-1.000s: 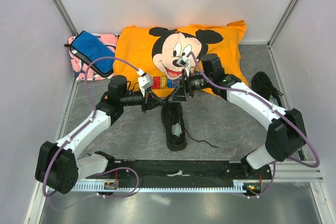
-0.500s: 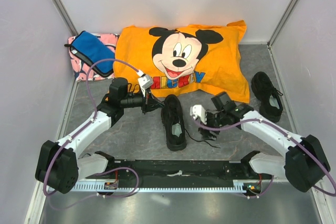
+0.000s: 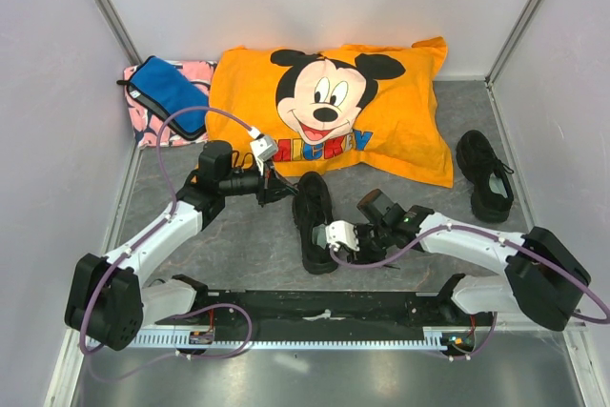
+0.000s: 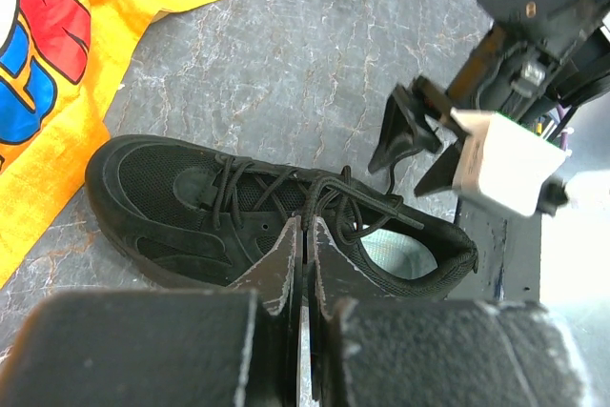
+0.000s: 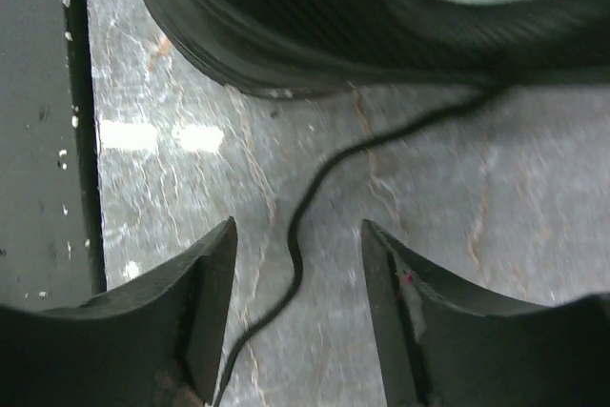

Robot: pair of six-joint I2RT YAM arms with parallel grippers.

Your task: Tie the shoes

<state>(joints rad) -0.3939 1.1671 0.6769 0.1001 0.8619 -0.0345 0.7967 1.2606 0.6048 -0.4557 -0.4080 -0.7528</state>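
**Loose lace between the right claw's fingers**

The right claw (image 5: 297, 231) stood apart, straddling the lace (image 5: 319, 183). The lace ran from bottom centre up-right to the shoe (image 5: 381, 35) across the frame's top. The left claw (image 4: 305, 235), pressed together, sat over that shoe's lacing, seemingly farther from the loose end.

The white-and-black left arm (image 3: 157, 231) is being extended from the near-left base toward the centre. Its black two-finger left gripper (image 4: 306, 226) is being held with fingers pressed together. The white-and-black right arm (image 3: 472, 235) is being held low, reaching left. Its black right gripper (image 5: 297, 228) is being held with fingers spread apart.
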